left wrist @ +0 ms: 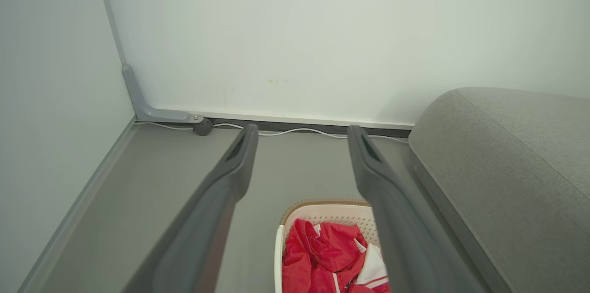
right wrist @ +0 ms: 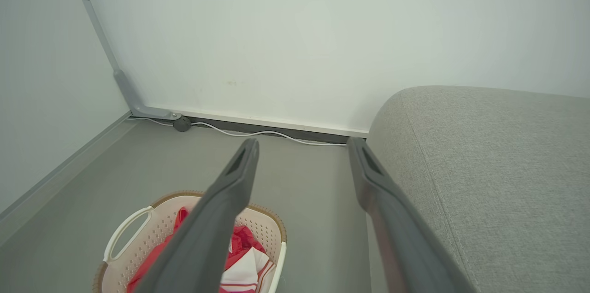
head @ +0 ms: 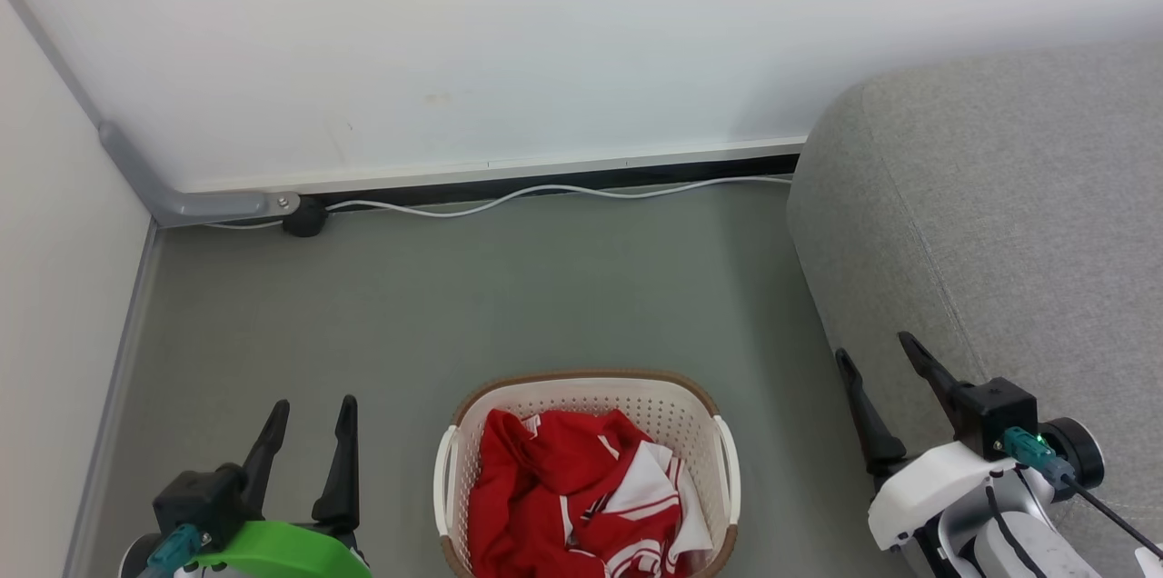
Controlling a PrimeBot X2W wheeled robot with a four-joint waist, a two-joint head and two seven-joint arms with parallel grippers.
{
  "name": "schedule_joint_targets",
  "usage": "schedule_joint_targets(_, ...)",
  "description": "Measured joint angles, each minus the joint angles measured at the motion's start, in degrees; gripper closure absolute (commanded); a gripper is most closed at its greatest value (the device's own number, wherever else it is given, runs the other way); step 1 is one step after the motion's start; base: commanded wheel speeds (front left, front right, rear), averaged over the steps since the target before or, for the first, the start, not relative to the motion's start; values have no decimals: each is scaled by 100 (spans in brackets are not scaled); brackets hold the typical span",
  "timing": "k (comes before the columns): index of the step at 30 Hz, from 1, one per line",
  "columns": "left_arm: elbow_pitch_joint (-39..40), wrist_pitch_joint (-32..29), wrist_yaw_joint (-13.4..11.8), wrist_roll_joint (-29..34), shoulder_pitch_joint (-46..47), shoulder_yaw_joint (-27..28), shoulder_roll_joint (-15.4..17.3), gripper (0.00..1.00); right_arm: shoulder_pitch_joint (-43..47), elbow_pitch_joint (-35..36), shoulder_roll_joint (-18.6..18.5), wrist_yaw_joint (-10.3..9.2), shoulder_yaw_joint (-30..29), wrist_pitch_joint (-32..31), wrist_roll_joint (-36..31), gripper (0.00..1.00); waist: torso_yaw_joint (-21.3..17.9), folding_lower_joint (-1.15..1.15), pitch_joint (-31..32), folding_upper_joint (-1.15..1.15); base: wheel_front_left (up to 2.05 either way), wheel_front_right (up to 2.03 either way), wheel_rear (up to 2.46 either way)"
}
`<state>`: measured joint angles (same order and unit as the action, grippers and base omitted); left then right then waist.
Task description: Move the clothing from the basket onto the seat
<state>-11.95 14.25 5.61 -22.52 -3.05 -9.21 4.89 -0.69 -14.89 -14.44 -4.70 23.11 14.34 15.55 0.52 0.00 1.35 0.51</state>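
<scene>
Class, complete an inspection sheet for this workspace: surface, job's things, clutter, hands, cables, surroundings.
Surface: grey floor, with the basket standing on it.
Job's things: red and white clothing heaped in the basket; grey seat to its right.
Clutter: nothing seen.
Hands: left hand open and empty, left of the basket; right hand open and empty, at the seat's edge.
Cables: white cable along the skirting.
Surroundings: white wall, grey corner conduit.

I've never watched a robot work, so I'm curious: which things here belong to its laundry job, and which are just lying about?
Part of the job:
red clothing
basket
sofa

Just lying about:
white cable
grey pipe
</scene>
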Motion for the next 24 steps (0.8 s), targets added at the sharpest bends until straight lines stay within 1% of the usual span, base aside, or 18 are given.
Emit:
schedule_joint_targets(7, 0, 0, 11, 9, -2, 43, -1, 0, 0, 7, -7, 16, -47, 0, 1, 0, -15, 0, -14, 0, 0, 0, 0)
schedule_joint_targets(18, -3, 0, 55, 10, -3, 97, -11, 0, -1, 141, -2, 366, -44, 0, 27, 0, -36, 0, -26, 0, 0, 0, 0)
schedule_joint_targets(21, -4, 0, 68, 12, -3, 101, -25, 0, -1, 142, -4, 417, -58, 0, 29, 0, -49, 0, -34, 0, 0, 0, 0)
schedule_joint_targets(24, -8, 0, 69, 15, -3, 105, -30, 0, -1, 141, -8, 421, -77, 0, 29, 0, -60, 0, -42, 0, 0, 0, 0)
